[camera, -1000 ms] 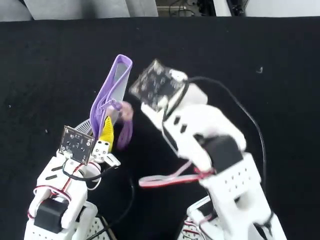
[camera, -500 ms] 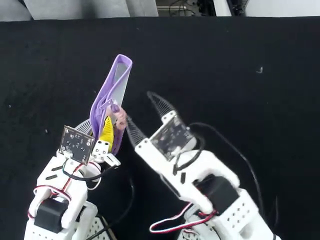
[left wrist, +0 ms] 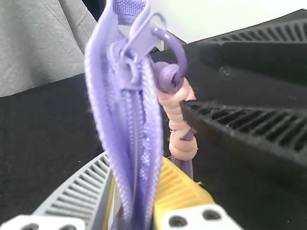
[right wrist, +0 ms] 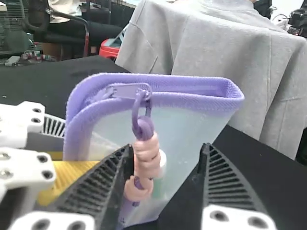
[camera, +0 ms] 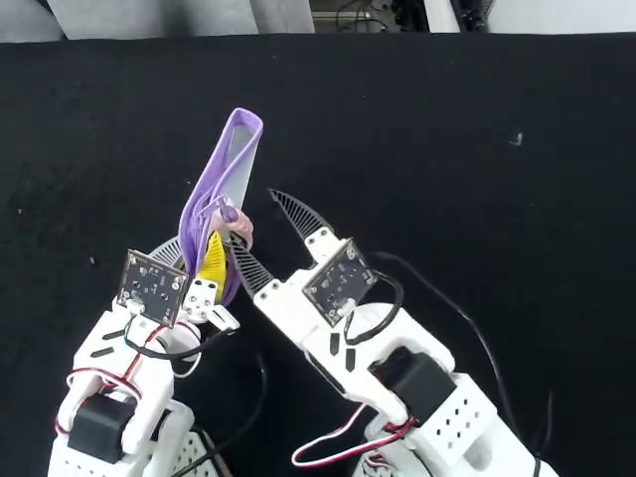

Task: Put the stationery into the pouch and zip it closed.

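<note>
Tabletop [camera: 477, 149]: black, both arms at its near edge.
Pouch [camera: 224, 174]: purple with clear sides, standing on edge, zip edge up, gripped at one end.
Right hand [camera: 270, 237]: black fingers spread wide, holding nothing, just beside the pouch's zip end.
Left hand [camera: 194, 248]: grey and yellow fingers clamped on the pouch.
Zip pull [camera: 239, 227]: purple ring with pink coiled cord, hanging between the right hand's fingers.

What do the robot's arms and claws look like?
Both arms are white plastic with black motors, black cables and red wires. The left gripper has one grey ribbed finger and one yellow; the right gripper has two black ribbed fingers.
</note>
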